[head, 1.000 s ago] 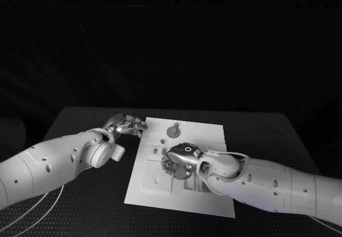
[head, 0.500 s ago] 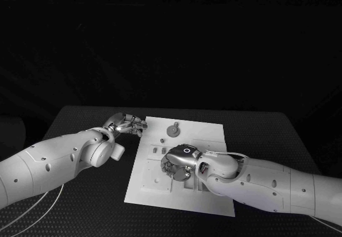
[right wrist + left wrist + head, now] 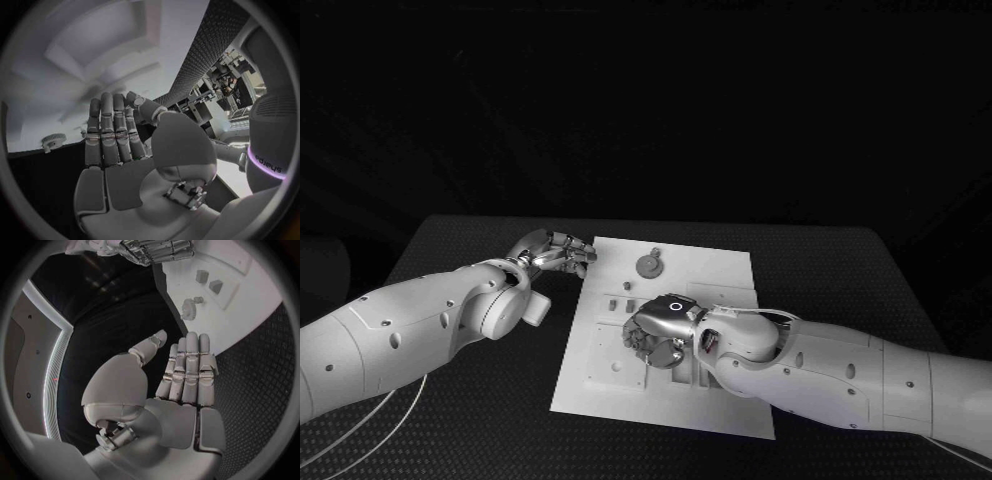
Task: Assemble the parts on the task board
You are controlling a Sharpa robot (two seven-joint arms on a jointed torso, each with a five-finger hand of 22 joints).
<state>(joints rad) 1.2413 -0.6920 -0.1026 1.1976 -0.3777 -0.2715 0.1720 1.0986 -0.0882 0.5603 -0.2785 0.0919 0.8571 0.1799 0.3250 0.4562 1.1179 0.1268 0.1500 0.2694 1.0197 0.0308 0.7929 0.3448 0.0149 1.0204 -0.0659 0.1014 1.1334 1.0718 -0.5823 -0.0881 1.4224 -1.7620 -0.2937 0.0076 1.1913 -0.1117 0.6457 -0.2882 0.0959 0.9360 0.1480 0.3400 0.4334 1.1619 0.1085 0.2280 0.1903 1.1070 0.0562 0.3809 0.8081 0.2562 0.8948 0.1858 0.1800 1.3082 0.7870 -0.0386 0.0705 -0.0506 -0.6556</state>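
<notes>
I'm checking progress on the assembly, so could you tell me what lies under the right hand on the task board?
The right hand hovers low over the middle of the task board, covering its recesses. What lies beneath cannot be seen. Its wrist view shows flat fingers holding nothing.

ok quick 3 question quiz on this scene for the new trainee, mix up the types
1. True or false: the left hand is over the middle of the task board.
2. Which hand is over the task board's middle? A) left B) right C) neither
3. Fill in: the round gear-like part lies near the board's ____ edge, as the head view shows it (far or near).

Key
1. False: it sits at the board's far left edge, over the black table.
2. B: the right hand is over the board's middle, palm down. The wrist view shows its fingers straight and together, holding nothing.
3. far
</notes>
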